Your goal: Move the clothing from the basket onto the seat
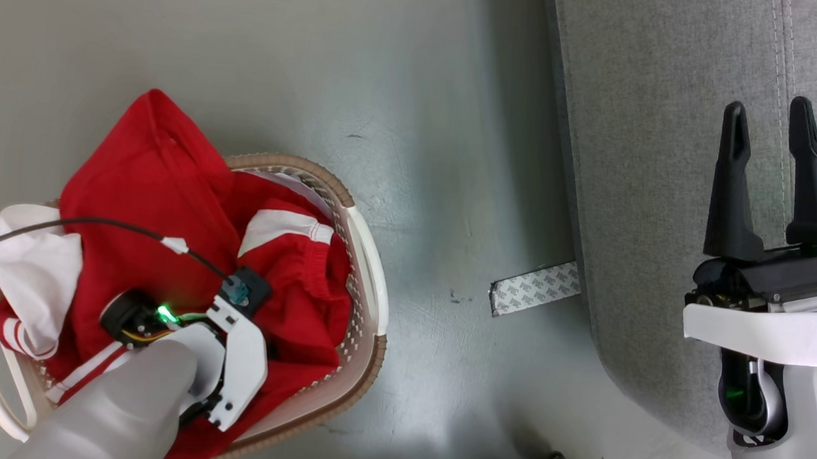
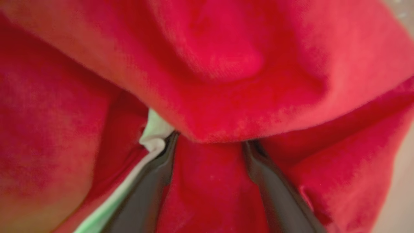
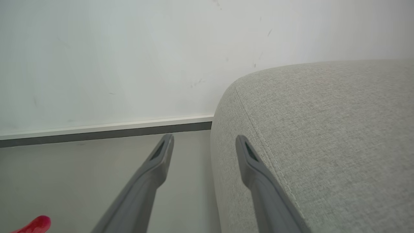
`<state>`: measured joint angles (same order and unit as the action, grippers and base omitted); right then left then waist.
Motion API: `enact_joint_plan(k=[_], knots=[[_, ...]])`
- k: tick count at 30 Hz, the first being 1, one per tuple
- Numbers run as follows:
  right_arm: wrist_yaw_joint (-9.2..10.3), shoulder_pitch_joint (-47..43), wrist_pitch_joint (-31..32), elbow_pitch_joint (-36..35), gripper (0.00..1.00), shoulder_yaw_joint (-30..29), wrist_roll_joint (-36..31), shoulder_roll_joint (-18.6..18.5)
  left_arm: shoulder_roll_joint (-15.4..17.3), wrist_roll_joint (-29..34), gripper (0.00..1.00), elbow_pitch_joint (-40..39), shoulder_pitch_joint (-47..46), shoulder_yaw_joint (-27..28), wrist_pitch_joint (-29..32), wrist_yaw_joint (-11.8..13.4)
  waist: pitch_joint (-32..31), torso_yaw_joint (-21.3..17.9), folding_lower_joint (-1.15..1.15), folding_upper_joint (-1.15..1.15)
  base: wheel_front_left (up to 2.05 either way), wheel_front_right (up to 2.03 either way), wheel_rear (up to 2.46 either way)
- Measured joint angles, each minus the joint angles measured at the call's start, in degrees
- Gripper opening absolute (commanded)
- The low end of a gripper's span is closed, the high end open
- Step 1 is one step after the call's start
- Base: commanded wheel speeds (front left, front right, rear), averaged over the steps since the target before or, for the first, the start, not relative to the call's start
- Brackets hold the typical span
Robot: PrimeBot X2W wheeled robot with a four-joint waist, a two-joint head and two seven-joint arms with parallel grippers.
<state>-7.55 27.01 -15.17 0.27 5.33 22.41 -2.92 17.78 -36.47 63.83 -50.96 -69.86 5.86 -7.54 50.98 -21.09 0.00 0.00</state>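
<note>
Your left gripper point(image 2: 208, 144) is sunk, jaws apart, in the soft red white-panelled garments point(image 1: 169, 201), which lie all around it inside the rounded white brown-rimmed plastic basket point(image 1: 368, 255); your right gripper point(image 1: 768, 117) stands wide over the edge of the large light grey woven seat point(image 1: 653, 166)

- Left end effector point(image 2: 210, 140): both fingertips buried under a fold of clothing point(image 2: 226, 81); the fabric is blurred throughout.
- Basket point(image 1: 371, 255): interior covered by clothing; lower rim partly behind forearm point(image 1: 121, 410).
- Seat point(image 1: 656, 131): cut off at top and right frame edges.
- Tape strip point(image 1: 536, 288): print too small to read.
</note>
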Motion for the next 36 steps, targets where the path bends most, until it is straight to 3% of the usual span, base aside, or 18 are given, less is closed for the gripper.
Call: enact_joint_plan(k=[1, 2, 8, 14, 25, 31, 36], knots=[[0.00, 0.07, 0.00, -0.02, 1.00, -0.04, 0.09, -0.01, 0.00, -0.31, 0.34, 0.24, -0.05, -0.19, -0.29, -0.01, -0.06, -0.02, 0.00, 0.00, 0.00, 0.00, 0.00], [0.00, 0.09, 0.00, 0.01, 1.00, 0.00, 0.23, 0.00, 0.02, -0.44, 0.00, 0.37, -0.04, -0.37, -0.45, 0.00, -0.20, -0.05, 0.00, 0.00, 0.00, 0.00, 0.00], [0.00, 0.47, 0.00, 0.30, 1.00, 0.34, 0.94, 0.00, -0.11, -0.97, 0.00, 1.02, 0.54, -1.13, -3.82, 0.01, -2.41, -0.15, 0.00, 0.00, 0.00, 0.00, 0.00], [0.00, 0.06, 0.00, 1.41, 1.00, -0.15, 0.12, 0.03, -2.68, -3.77, 0.00, 0.70, 3.06, -1.18, -8.10, 0.01, -7.62, 0.98, 0.00, 0.00, 0.00, 0.00, 0.00], [0.00, -3.74, -0.01, 5.15, 1.00, 0.48, -2.14, 0.11, -6.22, -11.03, 0.00, -1.88, 11.58, 0.27, -17.11, 0.01, -23.27, 4.46, -0.01, 0.00, 0.00, 0.00, 0.00], [0.00, -8.50, -0.01, 6.97, 1.00, -0.10, -1.16, -0.34, -8.61, -13.34, 0.00, -4.43, 15.48, 1.26, -19.81, 0.01, -32.61, 7.57, -0.02, 0.00, 0.00, 0.00, 0.00], [0.00, -11.03, -0.01, 7.42, 1.00, 0.30, 0.51, -0.92, -8.69, -14.89, 0.00, -8.28, 17.47, 3.96, -20.65, 0.01, -39.09, 11.16, -0.03, 0.00, 0.00, 0.00, 0.00]])
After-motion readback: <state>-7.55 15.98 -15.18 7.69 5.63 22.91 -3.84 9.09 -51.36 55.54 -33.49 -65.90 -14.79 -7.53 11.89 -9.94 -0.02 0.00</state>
